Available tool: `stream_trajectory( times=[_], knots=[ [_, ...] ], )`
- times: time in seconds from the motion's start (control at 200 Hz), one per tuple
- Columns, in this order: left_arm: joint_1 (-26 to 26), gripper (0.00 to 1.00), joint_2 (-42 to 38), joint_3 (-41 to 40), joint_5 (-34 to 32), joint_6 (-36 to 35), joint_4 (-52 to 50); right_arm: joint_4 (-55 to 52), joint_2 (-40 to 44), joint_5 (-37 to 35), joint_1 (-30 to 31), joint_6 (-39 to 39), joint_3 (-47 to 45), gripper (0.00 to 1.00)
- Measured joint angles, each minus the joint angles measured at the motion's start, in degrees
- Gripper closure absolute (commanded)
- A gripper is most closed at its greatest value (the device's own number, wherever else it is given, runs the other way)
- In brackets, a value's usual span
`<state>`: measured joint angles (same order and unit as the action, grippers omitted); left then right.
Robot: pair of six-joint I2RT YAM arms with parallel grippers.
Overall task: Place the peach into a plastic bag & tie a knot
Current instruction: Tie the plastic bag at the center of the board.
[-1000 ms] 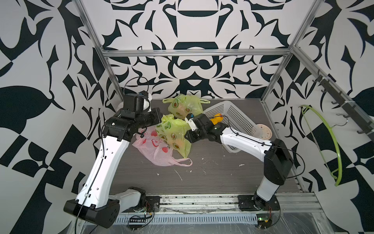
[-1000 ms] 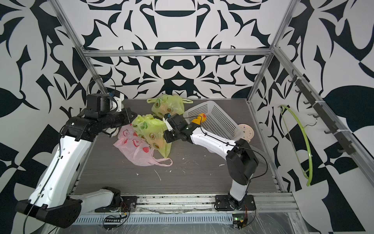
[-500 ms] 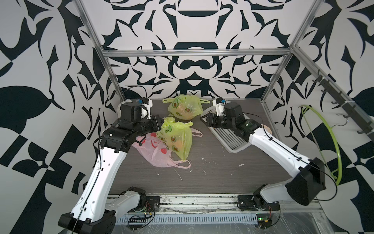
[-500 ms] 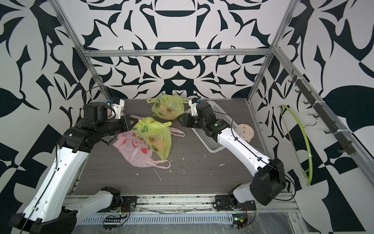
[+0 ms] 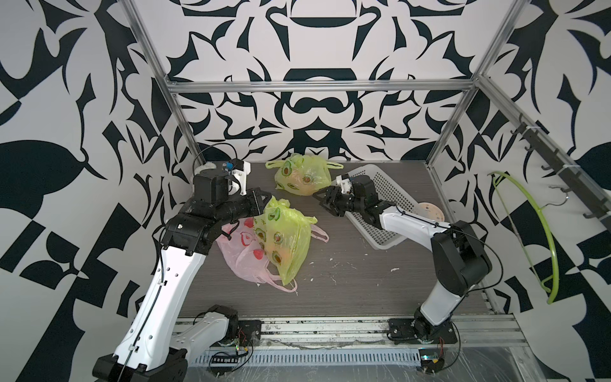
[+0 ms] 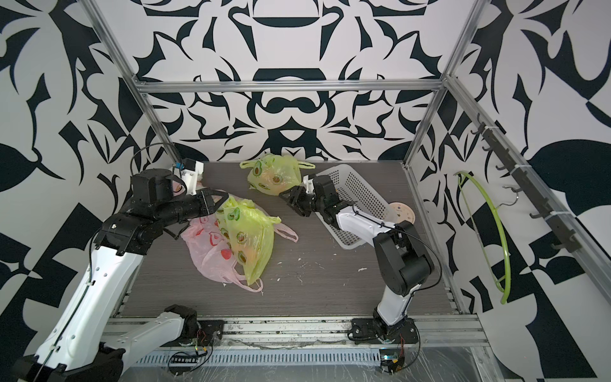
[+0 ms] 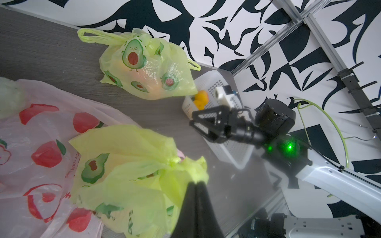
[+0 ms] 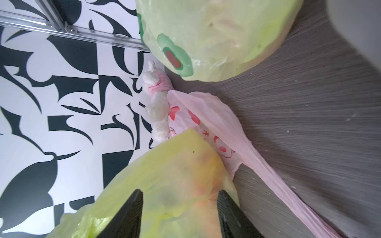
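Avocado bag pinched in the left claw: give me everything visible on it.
The avocado-print bag is thin, translucent yellow-green plastic, crumpled, printed with cartoon avocado halves. The left claw is shut on its bunched top, holding that end up; the body slopes down toward the front, draped over the pink bag, its lower tip down at the table. An orange blur shows through its lower half, possibly fruit. The right claw is open, clear of it.

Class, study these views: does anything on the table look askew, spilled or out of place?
The white basket at the back right sits flat but at an angle, with orange fruit at one end. Small white flecks lie scattered across the table.
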<state>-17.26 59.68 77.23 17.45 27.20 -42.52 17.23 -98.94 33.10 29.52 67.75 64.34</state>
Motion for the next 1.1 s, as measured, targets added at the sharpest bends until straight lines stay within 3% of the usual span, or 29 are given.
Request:
stream_trajectory(
  times=[0.225, 0.405, 0.59, 0.855, 1.035, 1.1],
  knots=[
    [0.0, 1.0, 0.0, -0.02, 0.35, 0.02, 0.39, 4.66, 1.42, 0.13, 2.43, 3.93, -2.86, 0.45],
    [0.0, 1.0, 0.0, -0.02, 0.35, 0.0, 0.48, 3.34, 9.38, -1.92, 3.28, 5.4, -11.96, 0.42],
    [0.0, 1.0, 0.0, -0.76, 0.37, 0.02, 0.94, 3.21, 15.02, -4.28, 4.92, 6.29, -14.49, 0.4],
    [0.0, 1.0, 0.0, -1.2, 0.42, 0.37, 1.16, 4.26, 13.77, -5.6, 7.89, 7.98, -14.47, 0.42],
    [0.0, 1.0, -0.09, -1.64, 0.52, 0.39, 1.16, 4.72, 12.87, -6.78, 8.48, 9.4, -14.47, 0.51],
    [0.0, 1.0, -0.11, -1.66, 0.63, 0.42, 1.2, 5.05, 12.92, -7.34, 8.52, 9.7, -14.47, 0.58]
  ],
)
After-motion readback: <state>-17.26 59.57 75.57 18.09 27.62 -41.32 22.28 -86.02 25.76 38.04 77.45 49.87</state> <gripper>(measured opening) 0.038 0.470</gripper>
